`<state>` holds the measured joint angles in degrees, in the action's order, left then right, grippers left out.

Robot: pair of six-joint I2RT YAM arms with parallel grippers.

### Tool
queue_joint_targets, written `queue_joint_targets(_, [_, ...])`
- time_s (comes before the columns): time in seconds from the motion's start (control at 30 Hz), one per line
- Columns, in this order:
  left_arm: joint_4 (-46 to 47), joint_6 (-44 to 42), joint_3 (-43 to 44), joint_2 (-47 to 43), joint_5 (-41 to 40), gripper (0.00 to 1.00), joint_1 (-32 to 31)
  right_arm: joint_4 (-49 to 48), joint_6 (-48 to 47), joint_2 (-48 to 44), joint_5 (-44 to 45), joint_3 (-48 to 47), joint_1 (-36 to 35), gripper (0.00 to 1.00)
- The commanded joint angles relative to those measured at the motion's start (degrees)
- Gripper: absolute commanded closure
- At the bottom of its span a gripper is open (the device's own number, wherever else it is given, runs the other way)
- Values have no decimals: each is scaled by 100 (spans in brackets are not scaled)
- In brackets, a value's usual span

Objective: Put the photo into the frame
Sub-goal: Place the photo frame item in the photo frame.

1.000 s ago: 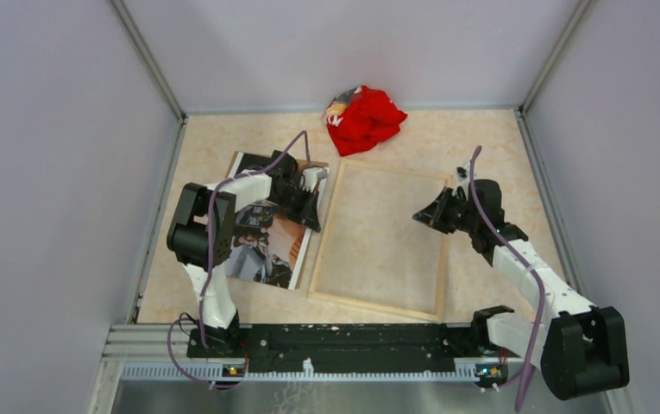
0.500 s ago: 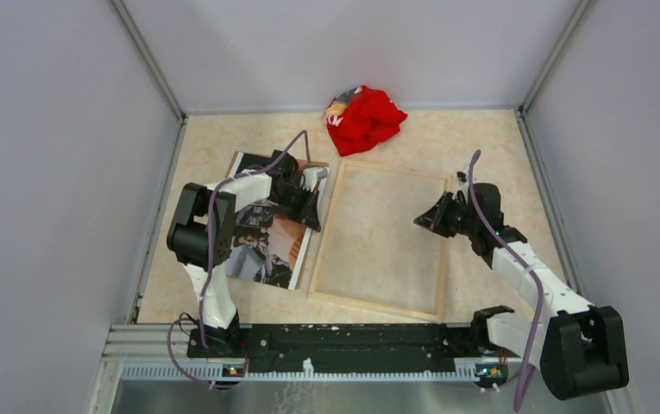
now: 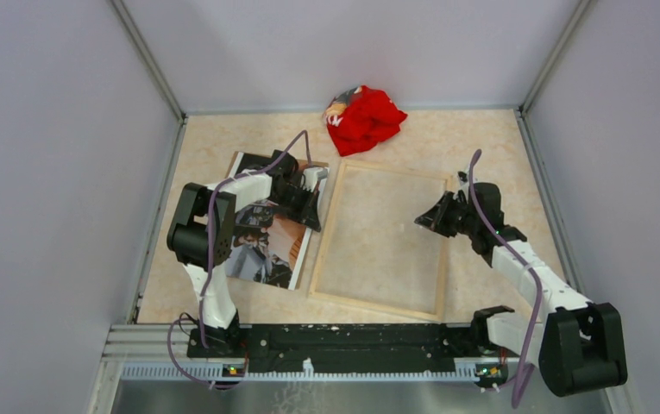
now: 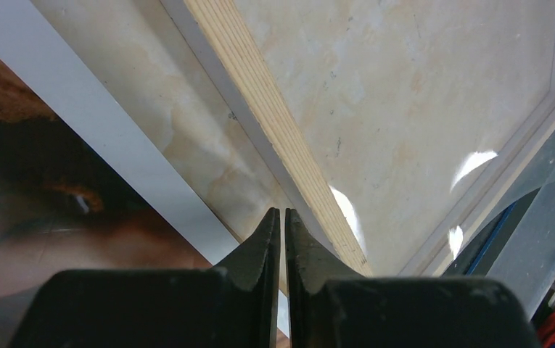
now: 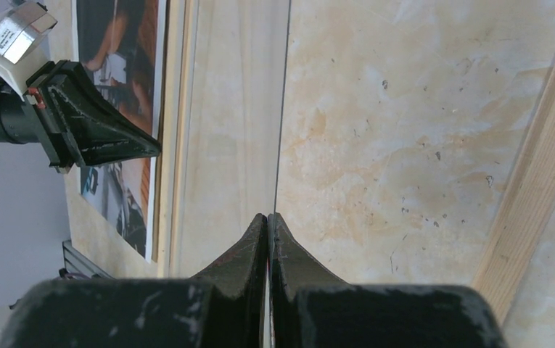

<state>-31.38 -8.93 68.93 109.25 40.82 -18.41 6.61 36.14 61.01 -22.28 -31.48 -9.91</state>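
Observation:
The photo [image 3: 266, 246] lies face up at the left, dark with orange-brown patches and a white border; it also shows in the left wrist view [image 4: 42, 203]. The frame [image 3: 376, 304] lies back up in the middle, its pale wood edges showing. My left gripper [image 3: 313, 207] is shut and empty, its tips [image 4: 283, 212] low over the strip of table between the photo's right edge and the frame's left rail [image 4: 274, 116]. My right gripper [image 3: 421, 220] is over the frame's right part, shut on a thin clear sheet seen edge-on [image 5: 283, 109], apparently the frame's pane.
A crumpled red cloth [image 3: 365, 119] lies at the back, just beyond the frame's far edge. Grey walls close in the table on three sides. A black rail [image 3: 335, 341] runs along the near edge between the arm bases.
My right gripper has barely moved. The left arm, photo and frame have not moved.

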Motion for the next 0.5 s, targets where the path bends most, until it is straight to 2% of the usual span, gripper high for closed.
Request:
queue_joint_targets(0.0, [-8,-31,104,-127,14,89,-22,-313,-81,25,46,6,57,100])
queue_joint_targets(0.47, [62,-4,36,-85,79,92,-61,-747,-93,-21,-222,58,90,100])
